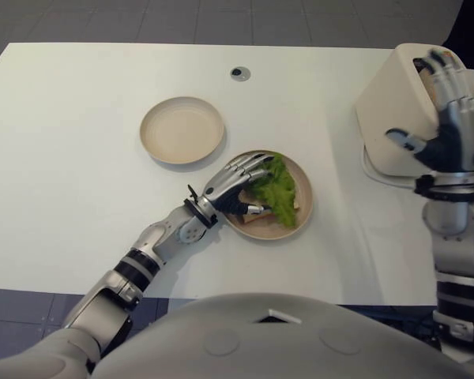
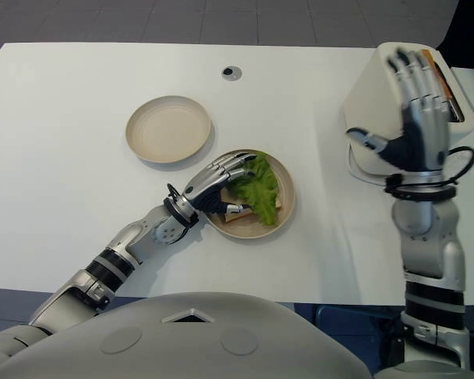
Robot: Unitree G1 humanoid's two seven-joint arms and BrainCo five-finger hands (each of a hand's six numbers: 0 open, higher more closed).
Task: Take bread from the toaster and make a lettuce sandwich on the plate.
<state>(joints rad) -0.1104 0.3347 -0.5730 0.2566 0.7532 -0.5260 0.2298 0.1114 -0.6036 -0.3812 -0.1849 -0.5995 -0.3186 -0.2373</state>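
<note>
1. Works at a white table (image 1: 63,158) with two plates near the middle.
2. Leaves the far plate (image 1: 182,130) bare. Sits just left of and beyond the near one, likely not needed for now.
3. Has bread (image 1: 257,217) lying flat on the near plate (image 1: 306,201), with lettuce (image 1: 280,185) on top. Makes sense, since a sandwich starts with bread at the bottom.
4. Covers the left edge of the lettuce with the open left hand (image 1: 233,185), fingers (image 1: 253,164) on top and thumb lower down on the near side. Looks like a way to lay the leaf flat, so it covers the bread and does not slide off.
5. Holds the right hand (image 1: 446,118) up over the toaster (image 1: 387,110), at the far right of the table. Spread wide, with nothing in it.
6. Keeps toast (image 2: 450,95) standing in the slot, just beside those raised fingers. Seems to move there so the hand is ready to grab the top slice.
7. Needs two more steps, by the look of it: grasp the toast, then lift it straight up. Could tip the toaster if pulled to the side.
</note>
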